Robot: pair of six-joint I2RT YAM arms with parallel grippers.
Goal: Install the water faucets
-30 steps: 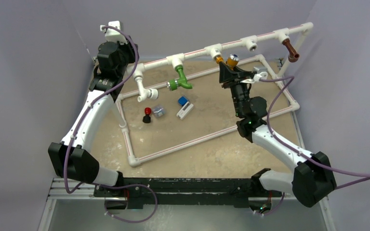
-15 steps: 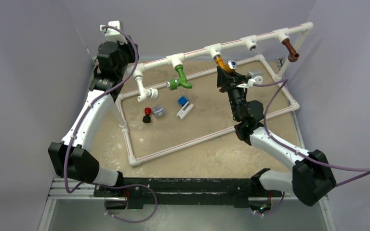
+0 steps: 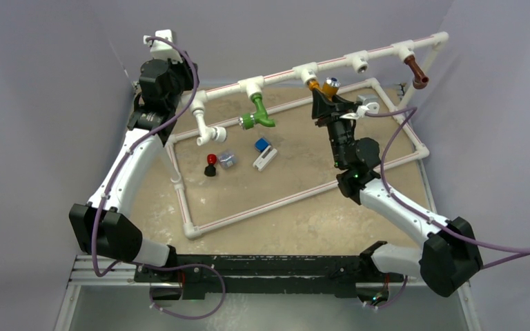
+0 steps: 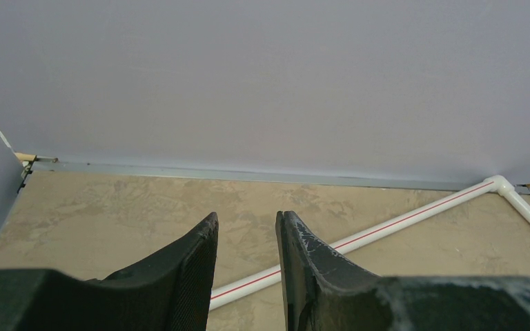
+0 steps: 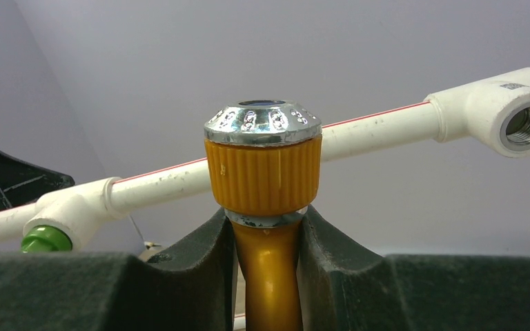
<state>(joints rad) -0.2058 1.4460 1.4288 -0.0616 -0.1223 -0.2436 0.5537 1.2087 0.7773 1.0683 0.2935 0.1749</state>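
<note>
My right gripper [image 5: 268, 231] is shut on the neck of the orange faucet [image 5: 266, 172], just under its silver cap. In the top view this faucet [image 3: 322, 87] sits at the middle tee [image 3: 308, 72] of the raised white pipe. The green faucet [image 3: 260, 110] hangs from the tee to its left, and its end [image 5: 45, 239] shows in the right wrist view. The brown faucet [image 3: 416, 72] hangs at the rail's right end. My left gripper [image 4: 246, 217] faces the back wall at the far left, its fingers slightly apart with nothing between them.
An empty threaded tee socket [image 3: 360, 63] lies between the orange and brown faucets. A white pipe frame [image 3: 186, 227] rests on the tan floor. Inside it are a red-and-black knob [image 3: 211, 164], a small grey block [image 3: 228, 159] and a blue-and-white piece [image 3: 263, 153].
The right wrist twisted the orange faucet one way, then back, so its cap is again near where it was a second ago. The left arm has not moved.
</note>
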